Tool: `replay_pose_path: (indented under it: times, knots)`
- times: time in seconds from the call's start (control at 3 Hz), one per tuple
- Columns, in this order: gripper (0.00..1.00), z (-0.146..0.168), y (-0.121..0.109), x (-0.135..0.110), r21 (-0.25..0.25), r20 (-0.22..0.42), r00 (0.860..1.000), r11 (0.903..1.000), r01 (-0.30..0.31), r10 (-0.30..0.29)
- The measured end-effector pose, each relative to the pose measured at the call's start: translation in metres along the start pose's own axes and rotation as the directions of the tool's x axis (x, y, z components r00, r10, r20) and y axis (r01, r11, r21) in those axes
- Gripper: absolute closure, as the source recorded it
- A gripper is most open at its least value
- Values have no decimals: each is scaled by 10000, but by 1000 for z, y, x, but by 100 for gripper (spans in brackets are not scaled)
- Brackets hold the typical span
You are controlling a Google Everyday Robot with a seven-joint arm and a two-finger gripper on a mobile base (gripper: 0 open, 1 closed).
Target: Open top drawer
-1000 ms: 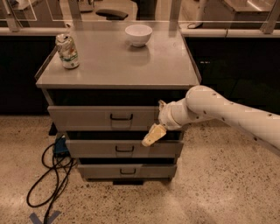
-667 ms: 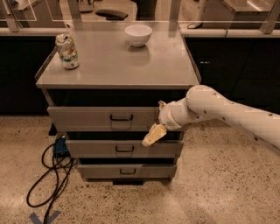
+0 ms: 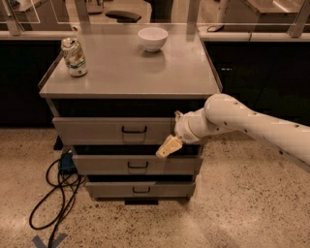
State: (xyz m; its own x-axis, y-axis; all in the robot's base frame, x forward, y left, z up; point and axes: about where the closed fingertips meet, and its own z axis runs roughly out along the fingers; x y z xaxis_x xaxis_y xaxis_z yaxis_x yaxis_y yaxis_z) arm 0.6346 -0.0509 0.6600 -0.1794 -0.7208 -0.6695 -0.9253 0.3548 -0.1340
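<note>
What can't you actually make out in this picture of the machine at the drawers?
Camera view:
- Inside of the top drawer: hidden by its own front and the cabinet top.
- The drawer's right end: covered by the pincer, at its lower right corner, and the arm.
- Rest of the arm: cut off by the right edge.
- Label on the can: too small to read.

The setting reads as a robotics lab or office workspace, not a home. A grey metal drawer cabinet (image 3: 131, 72) stands on a speckled terrazzo floor (image 3: 252, 203). Behind it are dark-fronted counters (image 3: 261, 72) and glass partitions (image 3: 58, 12) on metal posts, with an office chair (image 3: 123, 15) beyond. A black cable (image 3: 53, 193) loops on the floor at the cabinet's left, near a blue tape mark (image 3: 48, 240). A can (image 3: 74, 57) sits at the tabletop's left edge and a white bowl (image 3: 152, 38) near its rear edge. The gripper (image 3: 168, 146) hangs before the cabinet's face, below the tabletop's front edge, toward the right corner.
</note>
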Motion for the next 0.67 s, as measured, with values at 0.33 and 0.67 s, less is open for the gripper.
replay_pose_path:
  times: [0.33, 0.67]
  knots:
    - [42, -2, 4, -1, 118, -141, 9999, 9999, 5, -3]
    - [66, -9, 3, -6, 119, -141, 9999, 9999, 5, -3]
